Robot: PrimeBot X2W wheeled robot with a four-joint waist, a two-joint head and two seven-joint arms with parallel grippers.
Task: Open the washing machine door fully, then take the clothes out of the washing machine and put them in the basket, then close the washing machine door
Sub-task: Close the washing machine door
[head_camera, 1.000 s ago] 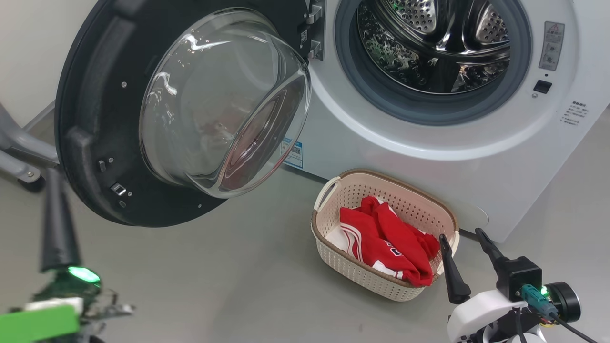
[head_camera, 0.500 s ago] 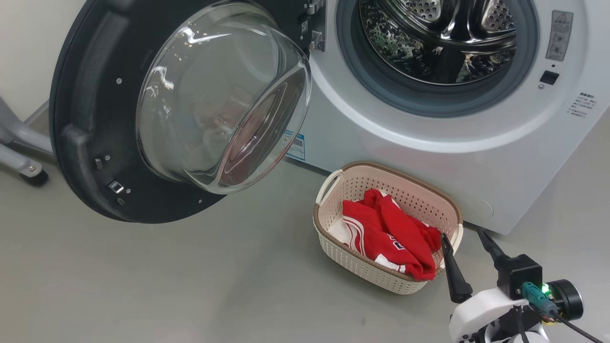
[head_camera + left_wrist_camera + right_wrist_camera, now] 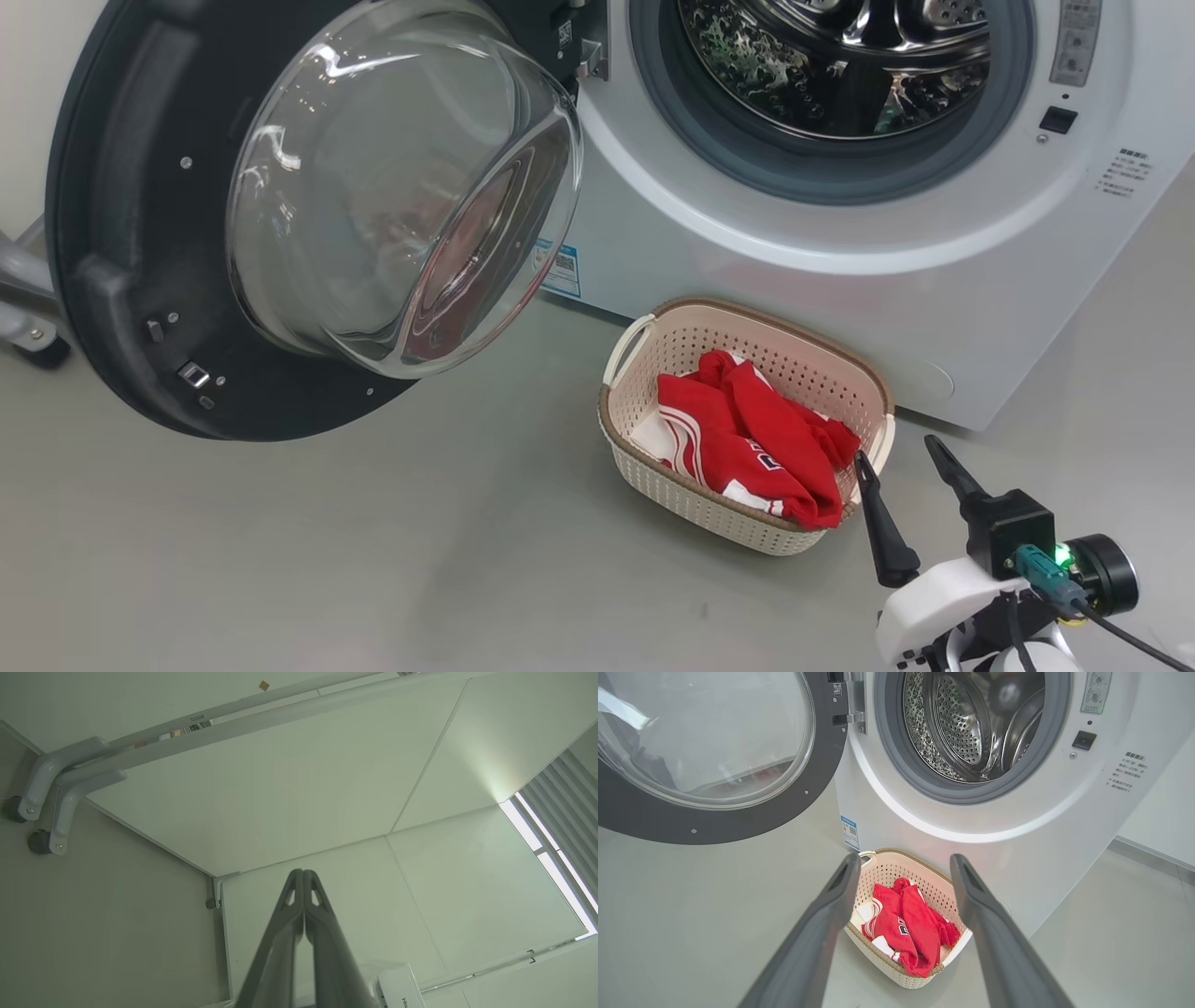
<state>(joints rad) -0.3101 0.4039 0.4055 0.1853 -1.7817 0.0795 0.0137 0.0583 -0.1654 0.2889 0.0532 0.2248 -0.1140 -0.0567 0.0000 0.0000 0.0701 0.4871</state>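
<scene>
Two tools, two states: my right tool (image 3: 894, 448) hangs with its fingers spread wide and nothing between them, just beside the near right corner of the basket (image 3: 747, 313). My left tool (image 3: 303, 873) has its fingers pressed together, pointing at pale wall panels (image 3: 327, 788). The basket stands on the floor (image 3: 373, 560) just in front of the washing machine (image 3: 747, 271), with the red and white clothes (image 3: 747, 439) piled inside it. The washing machine door (image 3: 112, 280) is swung wide to the left, baring the steel drum (image 3: 840, 65).
</scene>
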